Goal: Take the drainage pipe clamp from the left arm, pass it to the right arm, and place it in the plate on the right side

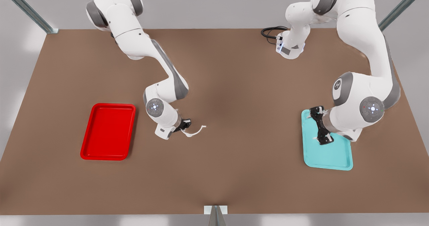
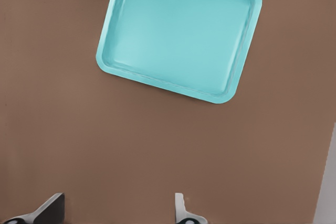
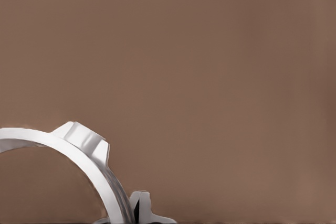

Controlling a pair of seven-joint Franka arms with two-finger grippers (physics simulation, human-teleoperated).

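Note:
The drainage pipe clamp is a thin whitish half-ring, held just above the brown table near its middle. My right gripper is shut on one end of it. The right wrist view has the clamp arching away from that gripper, with one fingertip against the strip. The red plate lies on the front view's left, close beside the right arm. My left gripper hangs over the teal tray on the front view's right. In the left wrist view, nothing lies between its open fingers.
The teal tray holds nothing. A black cable loops at the base of the arm at the far edge. Metal frame posts stand at the table's far corners and at its near edge.

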